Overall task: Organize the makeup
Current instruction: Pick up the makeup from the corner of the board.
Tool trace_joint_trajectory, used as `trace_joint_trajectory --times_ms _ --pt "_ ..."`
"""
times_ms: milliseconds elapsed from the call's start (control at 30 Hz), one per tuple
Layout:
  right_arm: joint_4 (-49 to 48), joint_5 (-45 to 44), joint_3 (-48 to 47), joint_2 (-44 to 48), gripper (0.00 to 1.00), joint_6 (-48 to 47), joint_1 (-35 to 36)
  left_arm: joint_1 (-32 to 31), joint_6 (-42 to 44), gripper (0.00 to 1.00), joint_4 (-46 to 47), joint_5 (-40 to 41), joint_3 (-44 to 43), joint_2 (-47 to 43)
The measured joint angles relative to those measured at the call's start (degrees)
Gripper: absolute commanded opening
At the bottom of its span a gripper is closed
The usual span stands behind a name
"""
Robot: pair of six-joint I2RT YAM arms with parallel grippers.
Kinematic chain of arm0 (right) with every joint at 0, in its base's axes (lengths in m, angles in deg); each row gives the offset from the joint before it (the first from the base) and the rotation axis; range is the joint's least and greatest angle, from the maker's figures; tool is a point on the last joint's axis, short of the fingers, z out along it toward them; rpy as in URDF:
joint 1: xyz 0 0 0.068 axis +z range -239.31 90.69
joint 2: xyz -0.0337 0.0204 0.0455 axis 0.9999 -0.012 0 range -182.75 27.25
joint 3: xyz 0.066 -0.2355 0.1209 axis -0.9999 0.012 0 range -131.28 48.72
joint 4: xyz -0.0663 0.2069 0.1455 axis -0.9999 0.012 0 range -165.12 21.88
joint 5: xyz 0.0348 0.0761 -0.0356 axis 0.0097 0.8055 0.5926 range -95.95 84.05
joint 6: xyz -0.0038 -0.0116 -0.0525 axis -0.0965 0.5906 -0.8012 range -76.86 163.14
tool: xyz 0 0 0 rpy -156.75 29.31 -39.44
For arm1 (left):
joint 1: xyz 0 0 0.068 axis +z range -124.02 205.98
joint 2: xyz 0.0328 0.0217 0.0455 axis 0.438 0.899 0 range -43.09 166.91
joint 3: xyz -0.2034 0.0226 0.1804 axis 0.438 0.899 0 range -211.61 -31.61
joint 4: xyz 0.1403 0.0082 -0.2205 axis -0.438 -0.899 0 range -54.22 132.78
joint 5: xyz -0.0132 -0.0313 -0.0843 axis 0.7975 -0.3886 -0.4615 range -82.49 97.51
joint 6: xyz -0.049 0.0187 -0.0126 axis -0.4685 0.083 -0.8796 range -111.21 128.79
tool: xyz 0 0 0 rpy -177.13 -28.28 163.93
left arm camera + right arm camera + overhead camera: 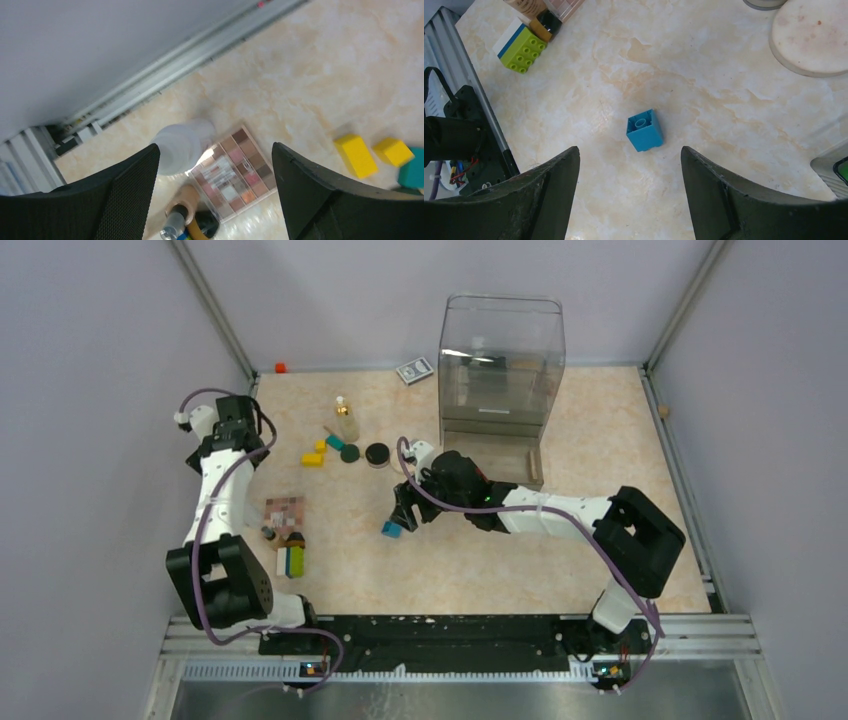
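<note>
The checkered palette [284, 512] lies flat near the left edge of the table [600, 440], with a white bottle [180, 147] on its side just beside one corner and a tan tube [186, 200] at its near edge. Farther back a gold-capped bottle [345, 423] stands upright, with a black compact [377, 453] near it. The tabletop is beige and marbled, closed in by pale grey walls [90, 390] and a metal rail [190, 70]. A clear box [500, 360] stands at the back. The left gripper [215, 147] hangs over the palette, fingers spread and empty. The right gripper [629, 150] hovers over a blue cube [644, 131], fingers spread wide and not touching it.
</note>
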Motion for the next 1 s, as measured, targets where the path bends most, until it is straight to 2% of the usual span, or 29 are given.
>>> trace_joint_trajectory --times_ms 333,633,1000 --pt "-0.04 1.11 0.00 0.00 0.73 0.00 -0.07 4.20 0.81 0.87 2.58 0.39 1.46 0.50" --pt "-0.07 1.27 0.00 -0.22 0.73 -0.02 -0.09 4.85 3.17 0.84 7.85 -0.11 3.34 0.44" --pt "1.01 0.85 -0.31 -2.01 0.73 -0.87 -0.15 4.81 2.34 0.84 5.25 -10.05 6.69 0.26"
